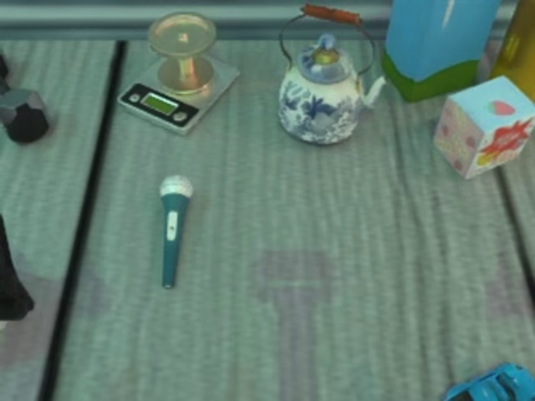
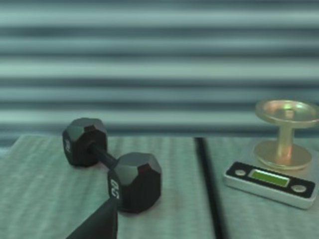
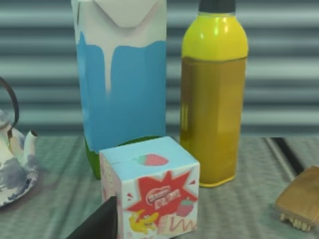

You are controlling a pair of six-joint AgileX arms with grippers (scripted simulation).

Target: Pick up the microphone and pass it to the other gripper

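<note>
From my seat, little is readable. The dumbbell point(image 2: 112, 169) carries pale digits on its two heads, the nearer possibly "20", though I cannot be sure. The strawberry carton point(image 3: 149, 191) has small lettering inside its red starburst, too fine to read. The scale point(image 2: 271, 181) shows a blank green display.
</note>
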